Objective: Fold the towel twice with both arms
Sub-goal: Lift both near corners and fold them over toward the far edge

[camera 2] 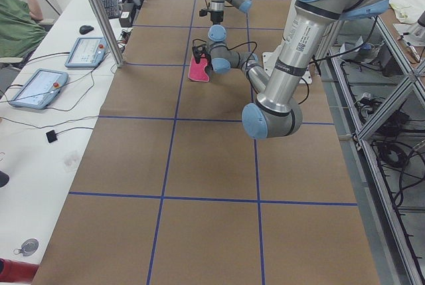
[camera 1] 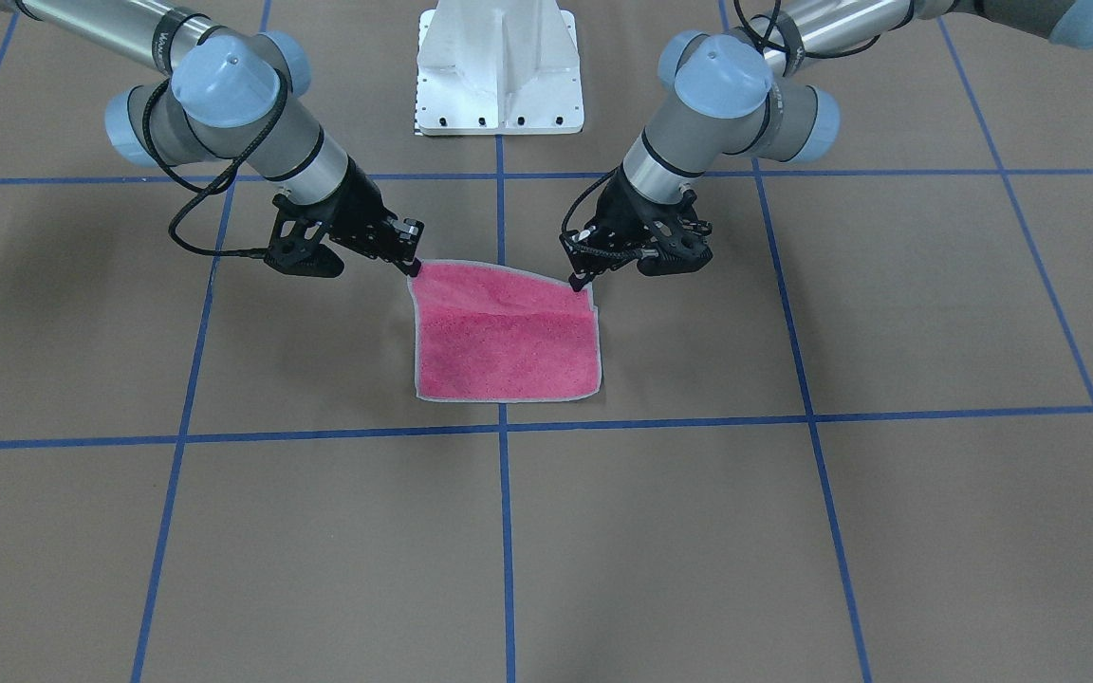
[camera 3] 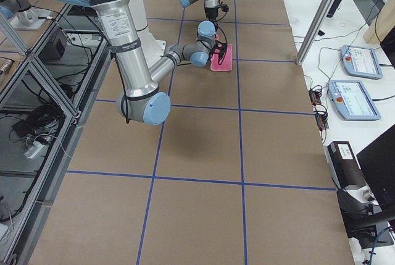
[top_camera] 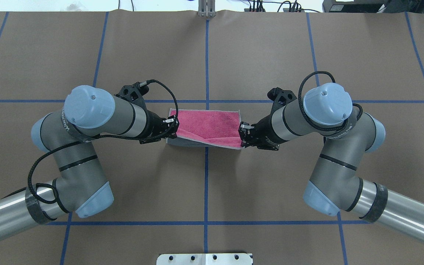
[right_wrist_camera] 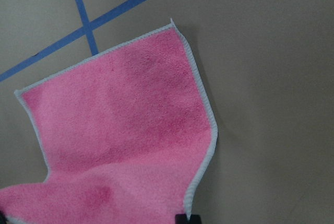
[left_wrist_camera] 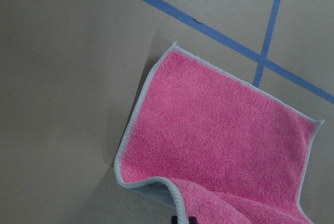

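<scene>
Left hand (top_camera: 174, 124): pinched closed on towel (top_camera: 208, 123) at left robot-side corner, corner held off desk (top_camera: 271, 55).
Towel: pink face up, pale border; astride centre blue line (top_camera: 206, 55); robot-side edge raised, sagging between both hands; far edge flat, just short of cross line (top_camera: 307, 101).
Right hand (top_camera: 242, 133): pinched closed on right robot-side corner.
Wide desk surface beyond far edge, both flanks.

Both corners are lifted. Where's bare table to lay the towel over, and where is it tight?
Bare: the table beyond the towel, across the blue tape line toward the operators' side. Tight: the strip between the towel and the white base, flanked by the left gripper and the right gripper, each pinching a corner.
</scene>
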Motion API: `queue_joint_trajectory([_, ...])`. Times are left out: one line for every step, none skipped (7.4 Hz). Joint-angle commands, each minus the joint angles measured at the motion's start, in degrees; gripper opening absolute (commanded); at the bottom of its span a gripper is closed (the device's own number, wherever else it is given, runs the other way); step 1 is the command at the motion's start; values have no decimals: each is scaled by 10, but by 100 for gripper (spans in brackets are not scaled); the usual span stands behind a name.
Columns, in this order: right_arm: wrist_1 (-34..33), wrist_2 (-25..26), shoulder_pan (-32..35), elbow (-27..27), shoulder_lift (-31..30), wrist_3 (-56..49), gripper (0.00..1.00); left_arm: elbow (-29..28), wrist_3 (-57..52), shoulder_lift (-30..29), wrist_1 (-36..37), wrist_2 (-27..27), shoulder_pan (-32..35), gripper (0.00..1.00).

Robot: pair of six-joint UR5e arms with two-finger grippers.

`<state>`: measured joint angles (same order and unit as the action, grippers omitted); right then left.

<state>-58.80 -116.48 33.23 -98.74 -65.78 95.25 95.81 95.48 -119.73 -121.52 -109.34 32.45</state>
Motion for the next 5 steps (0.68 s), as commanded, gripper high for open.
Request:
queue_joint_trajectory([0,1,7,7,6,0,0,-18,-1,-3,0,0,17,0])
queue_joint_trajectory([0,6,7,13,13,0,0,-25,-1,-3,0,-1,25,0])
queue_joint_trajectory([0,12,7,38,34,0,0,-28,-1,-4,-1,-1,26,0])
queue_joint_trajectory([0,19,7,70,66,0,0,-29,-1,-4,-1,-1,26,0])
queue_joint_trajectory([1,24,7,88,78,0,0,-29,0,-5,-1,-1,25,0])
